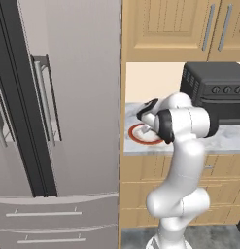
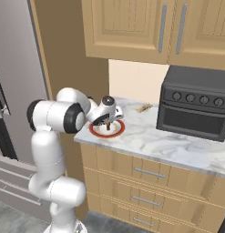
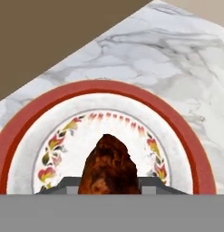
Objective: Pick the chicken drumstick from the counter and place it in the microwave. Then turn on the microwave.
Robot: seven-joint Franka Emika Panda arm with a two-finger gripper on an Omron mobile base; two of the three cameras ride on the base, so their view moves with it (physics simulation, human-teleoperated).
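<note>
From my station I saw the gripper down over a red-rimmed plate on the counter, at the counter's left end beside the tall wooden panel. In the hand view the chicken drumstick sat between the two finger tips, one dark tip on each side of it and apparently against it, so I read the jaws as part-closed and pinching the drumstick. Its long axis ran straight along my line of sight in that view, with the narrower, rounded end pointing away from the hand toward the far rim of the plate and the broad end lost at the bottom of the view between the fingers. It lay over the plate's white middle, inside the ring of painted leaves; whether it touched the plate or hung just above it I could not tell. In the right base view I could make out a small brown bit under the hand. A black toaster oven stood well apart to the right on the same slab, and a small tan scrap lay near the back wall.
</note>
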